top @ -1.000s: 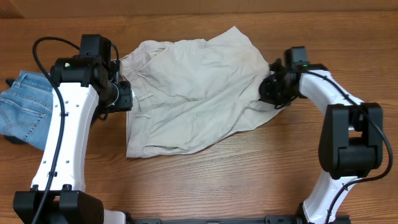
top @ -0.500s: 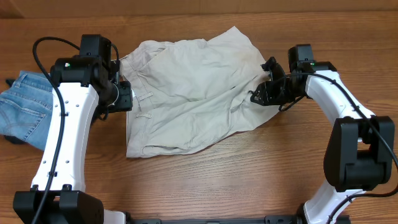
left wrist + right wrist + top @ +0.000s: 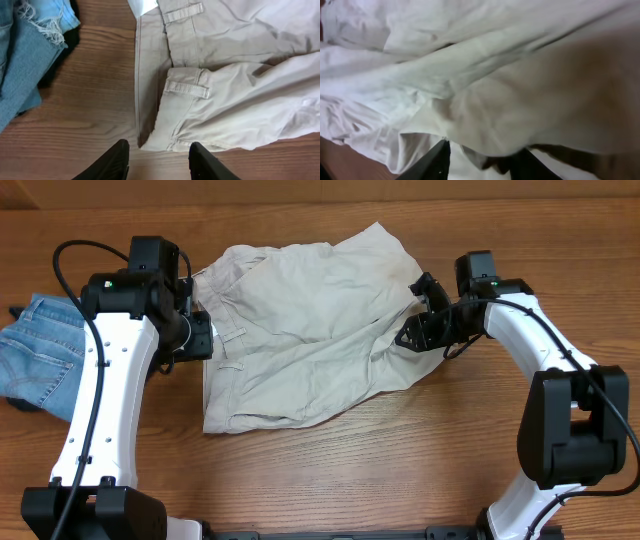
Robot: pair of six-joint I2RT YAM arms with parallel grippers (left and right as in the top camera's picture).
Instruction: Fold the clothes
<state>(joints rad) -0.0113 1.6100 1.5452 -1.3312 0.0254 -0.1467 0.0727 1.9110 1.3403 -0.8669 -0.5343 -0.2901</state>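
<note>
The pale beige shorts [image 3: 300, 330] lie spread and rumpled mid-table, with a faint stain near the right leg. The waistband and a belt loop [image 3: 187, 89] show in the left wrist view. My left gripper [image 3: 200, 335] is open and empty, its fingers [image 3: 117, 160] over bare wood just short of the waistband corner. My right gripper [image 3: 412, 332] is at the right leg hem. Its fingers [image 3: 437, 160] stand apart with a raised fold of the shorts [image 3: 485, 100] between and over them. The light-blue denim garment [image 3: 40, 355] lies at the far left [image 3: 30, 45].
The table is brown wood [image 3: 400, 440]. The denim's frayed hem [image 3: 50, 30] lies a short way left of the waistband. Both white arms reach in from the near edge, one on each side of the shorts.
My right gripper has turned and moved left from the shorts' right edge onto the leg hem, and the cloth there has bunched a little. The left arm has not moved.
</note>
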